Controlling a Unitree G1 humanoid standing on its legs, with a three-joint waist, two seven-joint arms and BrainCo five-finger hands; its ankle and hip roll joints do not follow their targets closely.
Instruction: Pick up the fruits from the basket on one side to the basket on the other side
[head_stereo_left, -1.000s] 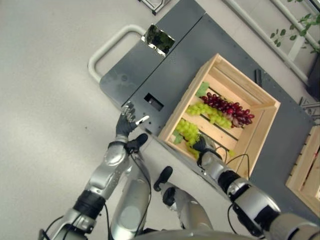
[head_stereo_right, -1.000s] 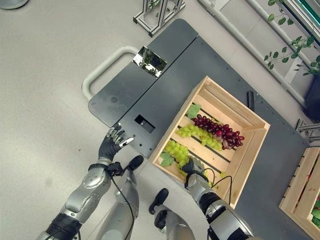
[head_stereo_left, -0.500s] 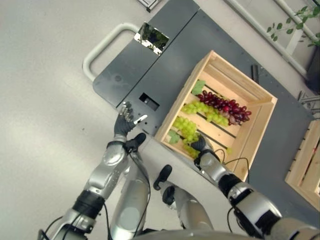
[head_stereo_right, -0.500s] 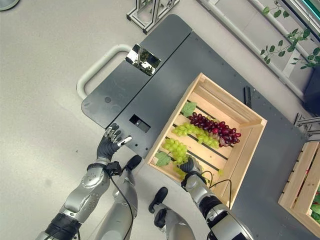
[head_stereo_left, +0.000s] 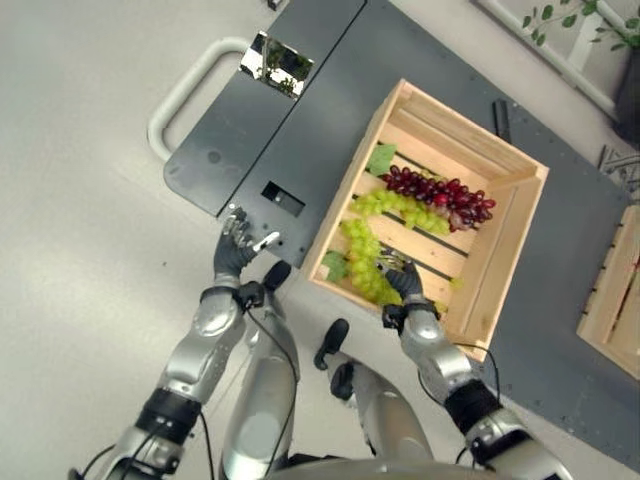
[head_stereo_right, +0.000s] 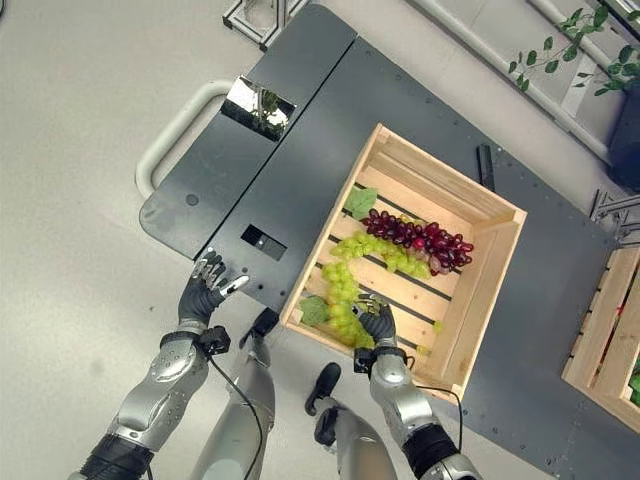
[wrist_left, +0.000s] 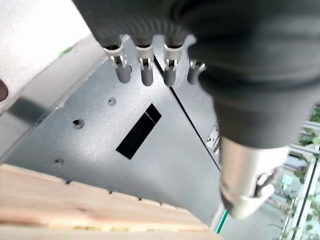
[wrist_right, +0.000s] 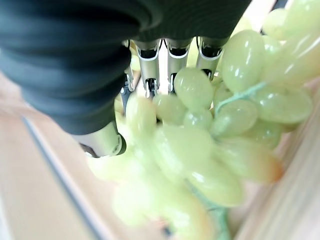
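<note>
1. Right hand (head_stereo_right: 378, 325): reaches over the near wall of the wooden crate (head_stereo_right: 495, 275), fingers half curled beside the green grape bunch (head_stereo_right: 340, 290).
2. Beyond it: red grape bunch (head_stereo_right: 420, 240) against the far slats.
3. Left hand (head_stereo_right: 203, 292): fingers relaxed, empty, over the dark cart deck (head_stereo_right: 300, 170) edge, beside the crate.

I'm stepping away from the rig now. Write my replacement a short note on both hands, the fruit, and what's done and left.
Right hand: in the wooden crate, half closed and empty beside the green grapes near its front wall.
Left hand: open, idle over the grey platform.
Red grapes and a second green bunch lie in the crate.
Done: reach into the crate.
Left: grasp and lift the bunch and carry it to the other crate.
</note>
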